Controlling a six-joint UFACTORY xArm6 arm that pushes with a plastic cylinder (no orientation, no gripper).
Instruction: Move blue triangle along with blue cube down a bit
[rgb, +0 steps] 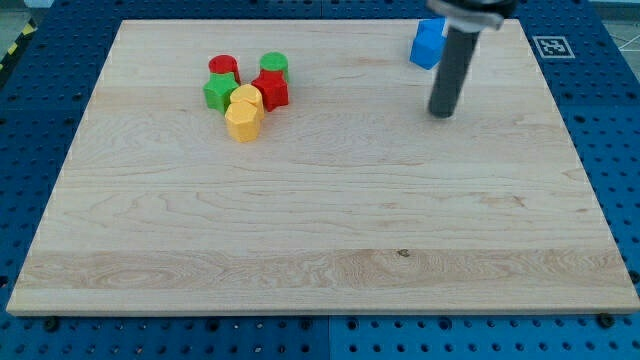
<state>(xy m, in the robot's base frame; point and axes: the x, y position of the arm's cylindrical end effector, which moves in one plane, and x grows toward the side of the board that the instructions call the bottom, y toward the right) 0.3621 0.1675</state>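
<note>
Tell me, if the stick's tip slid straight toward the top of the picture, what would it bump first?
Probably the blue blocks: my tip sits just below them, slightly right, so it might only clip their right edge.

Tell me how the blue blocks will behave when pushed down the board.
The blue blocks look small, hard and flat-based, so they would probably slide on the smooth wooden board rather than roll. Being two pieces, they may separate or rotate if my tip pushes off-centre.
</note>
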